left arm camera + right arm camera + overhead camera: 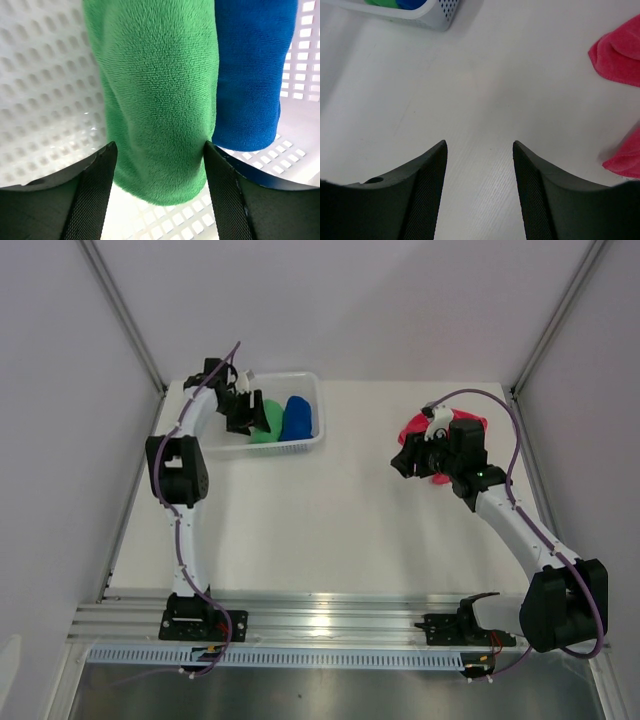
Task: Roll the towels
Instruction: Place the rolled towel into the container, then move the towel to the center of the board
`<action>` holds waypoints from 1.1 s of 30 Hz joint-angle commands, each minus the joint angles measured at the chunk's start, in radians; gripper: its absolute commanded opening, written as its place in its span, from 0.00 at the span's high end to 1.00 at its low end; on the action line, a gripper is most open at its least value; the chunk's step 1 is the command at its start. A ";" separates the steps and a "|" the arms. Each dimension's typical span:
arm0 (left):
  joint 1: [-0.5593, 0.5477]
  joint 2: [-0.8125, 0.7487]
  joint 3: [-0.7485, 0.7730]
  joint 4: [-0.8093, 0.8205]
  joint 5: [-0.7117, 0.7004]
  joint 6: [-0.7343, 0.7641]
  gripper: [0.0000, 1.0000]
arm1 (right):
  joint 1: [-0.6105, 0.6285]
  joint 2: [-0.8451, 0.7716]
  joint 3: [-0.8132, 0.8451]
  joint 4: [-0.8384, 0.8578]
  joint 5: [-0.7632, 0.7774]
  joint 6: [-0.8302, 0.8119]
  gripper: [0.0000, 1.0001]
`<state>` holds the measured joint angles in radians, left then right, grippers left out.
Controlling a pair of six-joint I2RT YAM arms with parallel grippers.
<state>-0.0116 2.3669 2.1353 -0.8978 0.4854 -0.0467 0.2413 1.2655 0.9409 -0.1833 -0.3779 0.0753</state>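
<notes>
Nearest the arm bases, the right gripper (480,145) hangs over the bare white table (330,530). Its jaws are moderately apart and hold nothing.

Just beyond it and to its right lies the pink-red towel (415,427). It is an unrolled, bunched heap, partly hidden under the wrist, so no long axis can be told.

Farther back on the left stands one white mesh basket (300,447), with the left gripper (157,150) reaching into it. Its two fingers are over the left part of the green towel (160,90). Whether they touch it cannot be told.

The green towel is a roll whose long axis runs from the basket's near wall to its far wall. The blue towel (250,75) is also rolled. It lies touching the green one on the right and parallel to it, pointing the same way.

There are three towels in all: two rolled in the basket and one loose on the table.
</notes>
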 commanded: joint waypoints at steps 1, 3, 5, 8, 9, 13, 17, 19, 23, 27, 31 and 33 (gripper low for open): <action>0.004 -0.123 0.074 0.028 -0.082 0.073 0.27 | -0.008 -0.031 0.033 0.011 0.075 -0.005 0.41; -0.004 -0.173 0.089 0.023 -0.137 0.117 0.27 | -0.016 -0.029 0.044 0.001 0.108 -0.011 0.41; -0.019 -0.239 0.081 0.020 -0.178 0.177 0.26 | -0.036 -0.032 0.064 -0.010 0.135 -0.032 0.41; -0.053 -0.319 0.052 0.003 -0.254 0.279 0.15 | -0.089 -0.052 0.081 0.001 0.160 -0.042 0.39; -0.063 -0.383 0.038 0.002 -0.277 0.306 0.09 | -0.105 -0.061 0.073 0.057 0.212 -0.014 0.36; -0.105 -0.572 -0.125 0.049 -0.440 0.395 0.00 | -0.204 -0.104 0.056 0.169 0.273 0.135 0.14; -0.116 -0.724 -0.195 0.076 -0.566 0.438 0.00 | -0.298 -0.138 0.029 0.245 0.270 0.208 0.01; -0.116 -0.785 -0.199 0.051 -0.596 0.447 0.00 | -0.339 -0.150 0.000 0.278 0.287 0.254 0.00; -0.090 -0.880 -0.224 -0.001 -0.582 0.270 0.01 | -0.379 -0.097 0.039 0.214 0.321 0.198 0.07; 0.053 -1.000 -0.314 -0.001 -0.305 0.094 0.03 | -0.381 0.131 0.209 -0.167 0.540 0.187 0.63; 0.064 -1.103 -0.516 0.025 -0.476 0.272 0.00 | -0.375 0.239 0.239 -0.236 0.525 0.179 0.51; 0.062 -1.155 -0.625 0.033 -0.557 0.292 0.01 | -0.363 0.271 0.226 -0.211 0.490 0.179 0.38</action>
<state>0.0544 1.2625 1.6241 -0.8684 0.0193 0.2085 -0.1329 1.5108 1.1500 -0.3134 0.0925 0.2611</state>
